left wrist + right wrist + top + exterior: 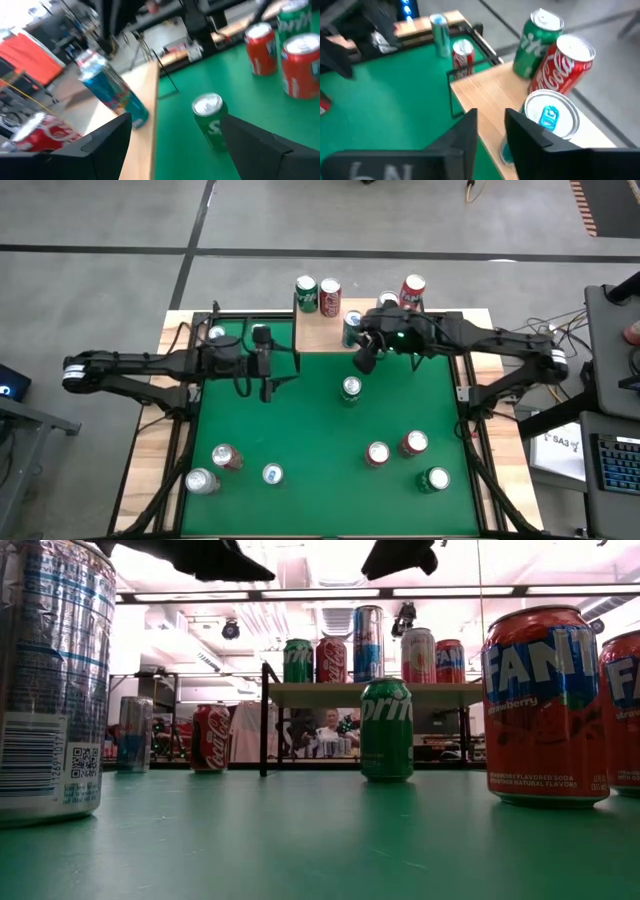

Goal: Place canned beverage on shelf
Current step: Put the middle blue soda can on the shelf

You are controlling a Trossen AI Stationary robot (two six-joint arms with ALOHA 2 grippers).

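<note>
Overhead, table-level, two wrist views

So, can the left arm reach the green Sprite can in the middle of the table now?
Probably yes. The left gripper is open, and only bare green felt lies between it and the Sprite can.

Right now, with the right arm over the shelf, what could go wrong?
1. The right pincer sits beside the blue-topped can, not around it; a sideways move could tip it.
2. The Coca-Cola can and green can stand close behind on the shelf; a nudge could knock them together.
</note>
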